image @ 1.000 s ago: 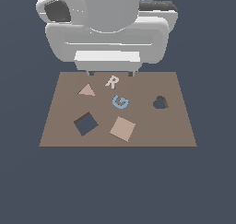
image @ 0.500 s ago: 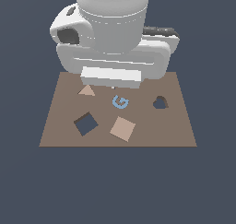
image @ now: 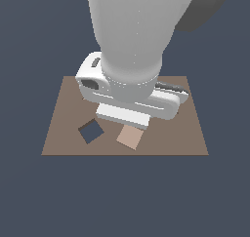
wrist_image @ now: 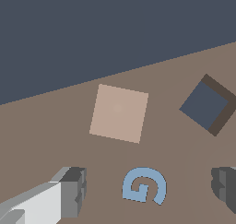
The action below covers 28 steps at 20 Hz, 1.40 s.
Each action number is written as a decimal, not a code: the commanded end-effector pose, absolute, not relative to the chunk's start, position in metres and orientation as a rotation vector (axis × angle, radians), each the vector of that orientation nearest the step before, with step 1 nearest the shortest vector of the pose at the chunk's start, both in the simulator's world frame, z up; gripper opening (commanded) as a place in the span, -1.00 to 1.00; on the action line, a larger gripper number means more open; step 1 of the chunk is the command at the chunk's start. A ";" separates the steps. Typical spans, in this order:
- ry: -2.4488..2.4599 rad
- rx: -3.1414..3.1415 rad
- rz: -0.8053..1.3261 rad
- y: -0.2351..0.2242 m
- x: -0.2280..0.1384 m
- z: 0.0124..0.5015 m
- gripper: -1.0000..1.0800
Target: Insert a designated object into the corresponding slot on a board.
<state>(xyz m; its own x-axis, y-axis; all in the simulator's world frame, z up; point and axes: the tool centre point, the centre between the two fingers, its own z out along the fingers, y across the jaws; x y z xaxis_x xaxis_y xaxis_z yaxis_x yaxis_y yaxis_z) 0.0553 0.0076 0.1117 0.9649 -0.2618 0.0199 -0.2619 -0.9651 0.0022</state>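
Observation:
The designated object, a flat tan-pink square tile (image: 130,136) (wrist_image: 119,113), lies on the brown board (image: 61,133) (wrist_image: 46,140), near its front edge. The slot (image: 91,130) (wrist_image: 207,104), a dark square cutout turned like a diamond, sits beside the tile towards the exterior view's left. My gripper (wrist_image: 150,187) is open and holds nothing. Its grey fingers (wrist_image: 73,191) stand wide apart above the board, with a blue letter G (wrist_image: 144,185) lying below the gap. In the exterior view the white hand (image: 122,115) hides the fingers and hangs just behind the tile.
The thick white arm (image: 129,41) blocks the middle and back of the board in the exterior view. Dark floor (image: 125,197) surrounds the board beyond its edges.
The arm has swung forward from the board's back edge to over its middle, now covering the letters and the triangle. Tile and slot have not moved.

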 end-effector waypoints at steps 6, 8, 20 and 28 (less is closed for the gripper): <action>-0.608 3.080 0.011 0.014 0.081 0.072 0.92; -0.642 3.073 0.008 0.015 0.086 0.065 0.92; -0.714 3.059 -0.001 0.015 0.097 0.050 0.92; -0.717 3.059 0.000 0.015 0.097 0.032 0.92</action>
